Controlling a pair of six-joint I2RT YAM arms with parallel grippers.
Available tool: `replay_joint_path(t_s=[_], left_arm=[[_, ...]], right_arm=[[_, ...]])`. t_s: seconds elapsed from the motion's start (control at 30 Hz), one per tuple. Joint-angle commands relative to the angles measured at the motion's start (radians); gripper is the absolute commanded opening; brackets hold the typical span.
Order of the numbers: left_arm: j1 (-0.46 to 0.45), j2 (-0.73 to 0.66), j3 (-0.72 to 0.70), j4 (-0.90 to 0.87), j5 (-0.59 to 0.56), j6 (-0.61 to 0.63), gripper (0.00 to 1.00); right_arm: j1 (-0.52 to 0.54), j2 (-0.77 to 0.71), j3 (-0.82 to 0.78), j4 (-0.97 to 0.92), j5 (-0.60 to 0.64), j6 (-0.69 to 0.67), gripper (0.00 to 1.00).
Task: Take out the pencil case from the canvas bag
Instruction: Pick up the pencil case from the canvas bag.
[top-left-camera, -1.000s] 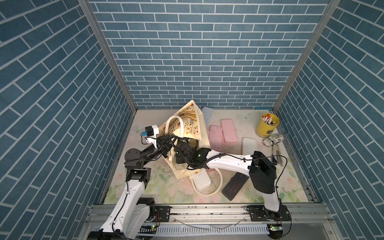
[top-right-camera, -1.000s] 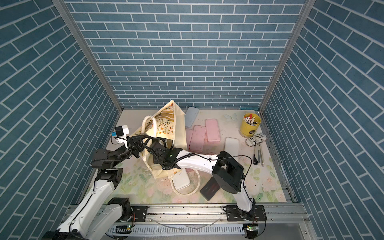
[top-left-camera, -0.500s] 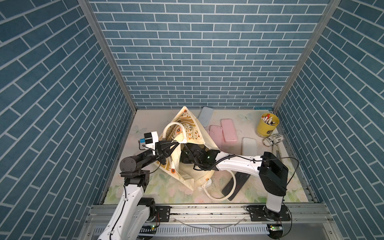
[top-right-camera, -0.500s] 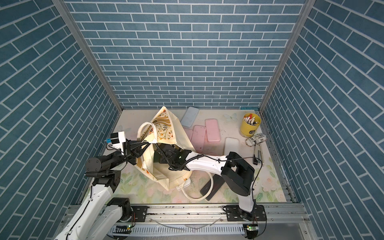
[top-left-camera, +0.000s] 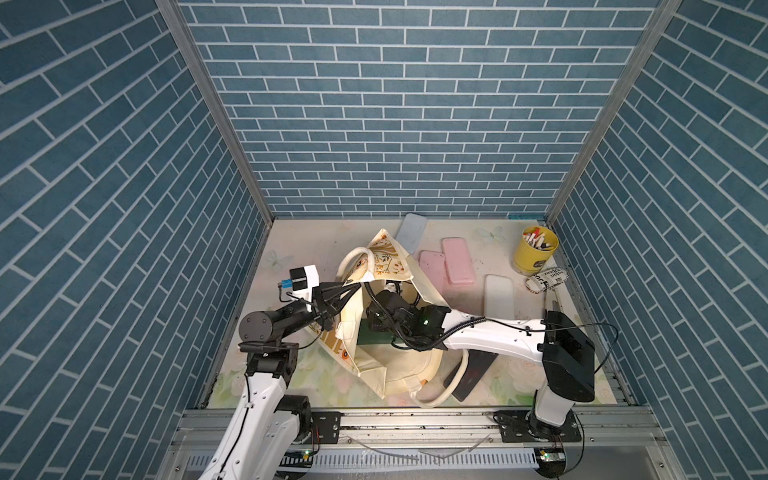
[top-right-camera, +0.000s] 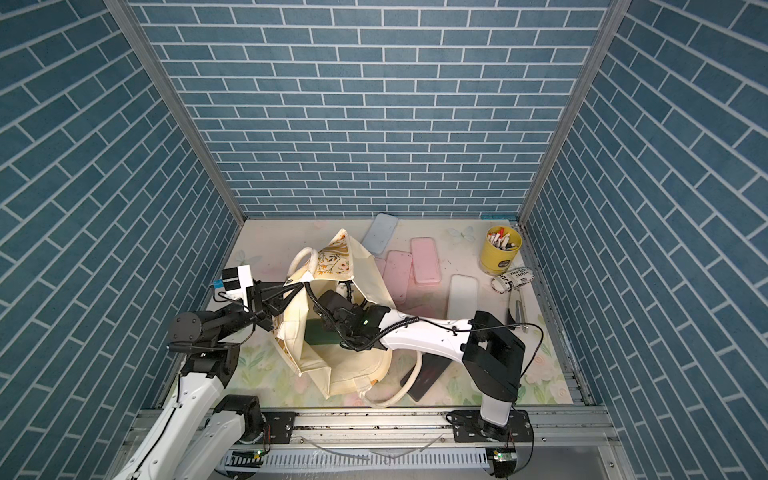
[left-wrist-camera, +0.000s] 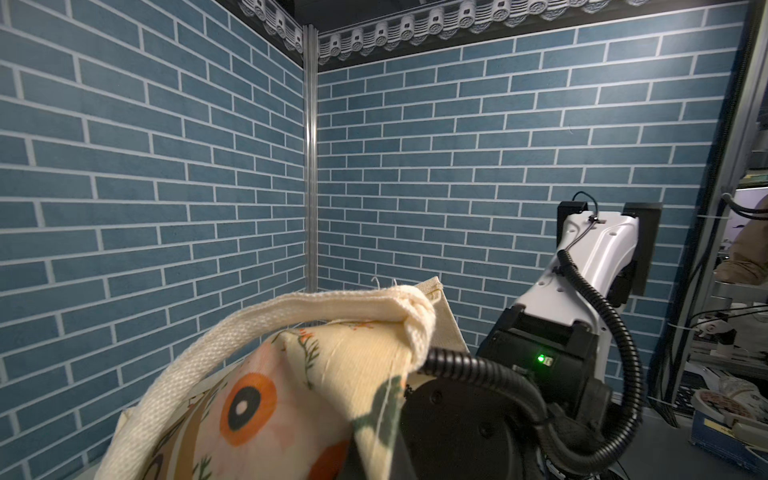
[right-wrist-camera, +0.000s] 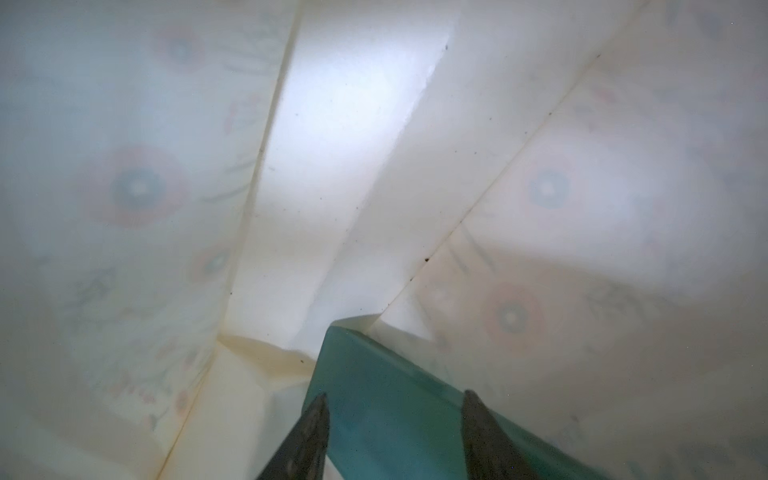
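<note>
The canvas bag (top-left-camera: 386, 365) lies tipped over mid-table in both top views, its mouth held up. My left gripper (top-left-camera: 359, 286) is shut on the bag's rim beside a cream handle (left-wrist-camera: 291, 307); cloth hides its jaws in the left wrist view. My right gripper (right-wrist-camera: 395, 397) reaches deep inside the bag. Its two fingers are part open at the dark green pencil case (right-wrist-camera: 386, 436). The case also shows through the bag's mouth (top-right-camera: 322, 332).
Behind the bag lie a blue case (top-left-camera: 411, 232) and two pink cases (top-left-camera: 457, 259). A white case (top-left-camera: 498, 297), a yellow pen pot (top-left-camera: 534, 253) and a printed roll (top-left-camera: 546, 280) sit to the right. A black case (top-left-camera: 471, 372) lies under the right arm.
The bag has slid toward the front edge and now covers the white case that lay near its handle. Both arms drew back with it, and the green case now shows in the mouth.
</note>
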Motion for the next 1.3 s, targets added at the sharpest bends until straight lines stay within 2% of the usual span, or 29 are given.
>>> replay_joint_path(t_s=[0.0, 0.17, 0.43, 0.57, 0.83, 1.27], left_arm=[[-0.004, -0.020, 0.051, -0.148, -0.090, 0.088, 0.00], [-0.004, 0.001, 0.082, -0.271, -0.117, 0.119, 0.00], [-0.005, 0.070, 0.094, -0.167, -0.031, 0.033, 0.00], [-0.004, 0.080, 0.088, -0.094, 0.029, -0.007, 0.00], [-0.005, 0.087, 0.057, 0.093, 0.108, -0.100, 0.00], [-0.011, 0.132, 0.041, 0.253, 0.138, -0.215, 0.00]], right_arm=[[-0.003, -0.078, -0.023, -0.067, 0.054, -0.119, 0.52], [-0.004, -0.107, -0.046, -0.101, -0.067, -0.419, 0.53], [-0.047, -0.095, -0.030, -0.216, -0.225, -0.842, 0.66], [-0.089, -0.058, 0.007, -0.276, -0.265, -0.964, 0.67], [-0.119, 0.033, 0.068, -0.336, -0.276, -1.079, 0.72], [-0.123, 0.184, 0.179, -0.433, -0.202, -1.050, 0.73]])
